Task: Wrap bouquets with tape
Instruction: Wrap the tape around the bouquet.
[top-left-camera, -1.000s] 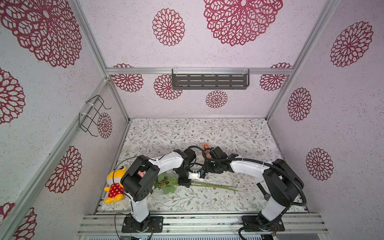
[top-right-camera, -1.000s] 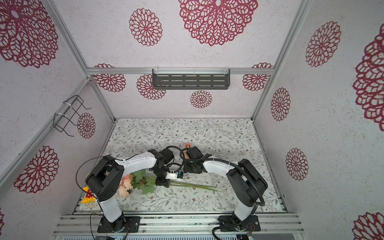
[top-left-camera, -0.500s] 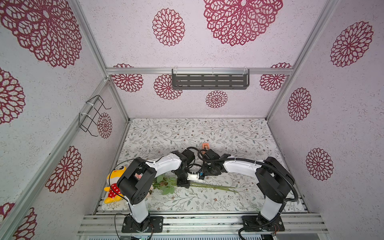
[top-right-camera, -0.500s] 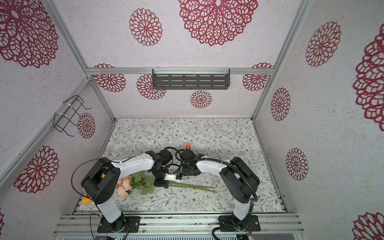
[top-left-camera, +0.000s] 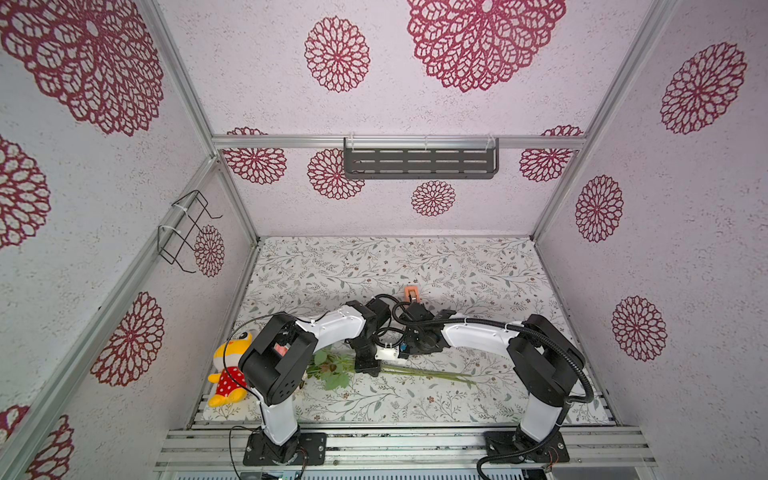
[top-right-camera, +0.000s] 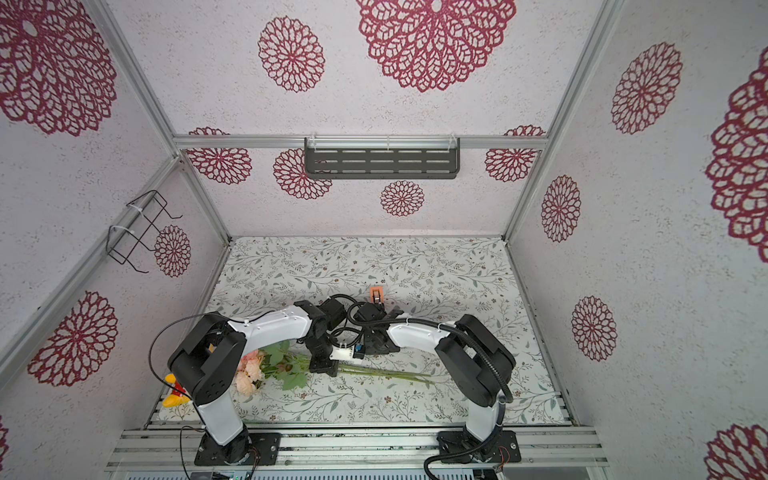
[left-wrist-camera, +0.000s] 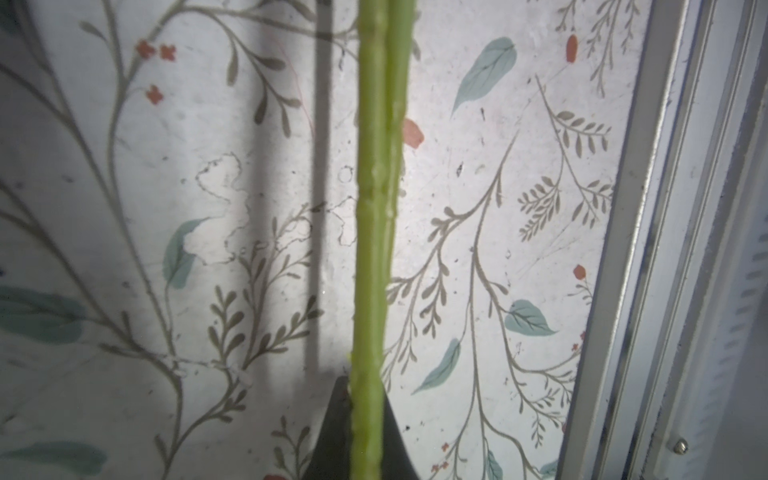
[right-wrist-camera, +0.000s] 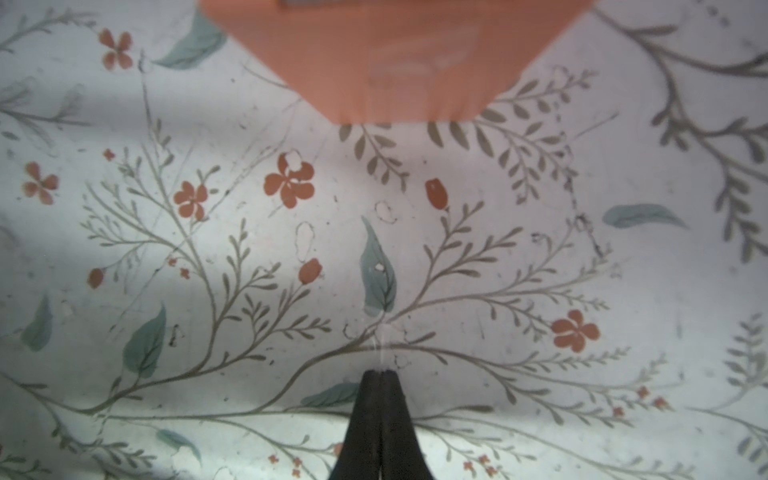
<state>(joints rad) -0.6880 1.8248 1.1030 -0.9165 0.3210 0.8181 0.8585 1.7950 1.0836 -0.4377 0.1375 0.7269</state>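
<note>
Left hand (left-wrist-camera: 365, 390) is clamped on the green stems (left-wrist-camera: 374, 208) of the bouquets (top-right-camera: 266, 365), two stems side by side running out between the jaws, low over the counter (top-left-camera: 478, 270). Right hand (right-wrist-camera: 380, 374) has its jaws pressed together just short of the orange tape dispenser (right-wrist-camera: 395, 54), tips near the surface. A faint pale line runs off the tips but it's too thin to tell whether any tape is pinched. In both top views the dispenser (top-left-camera: 411, 294) sits about mid-counter, just beyond the two wrists. The bouquets lie along the near edge, blooms (top-right-camera: 249, 370) toward the near left corner, stem ends trailing toward the right side. Step in hand looks like fetching the tape end. To do it well, get a sure pinch on the free end and pull it out straight and low. The dispenser looks light and will likely drag along if pulled at an angle. Left hand should keep the stems bunched and steady so the tape can land just beside its jaws. The counter has a printed leaf-and-flower cover, scuffed in places. There is a yellow plush toy (top-left-camera: 226, 374) at the near left corner and a metal rail (top-left-camera: 415, 440) along the near edge carrying both arm bases. The walls (top-left-camera: 665, 208) are pale with red medallions. A dark slotted shelf (top-left-camera: 419, 163) hangs on the back wall and a wire rack (top-left-camera: 183, 232) on the left wall.
</note>
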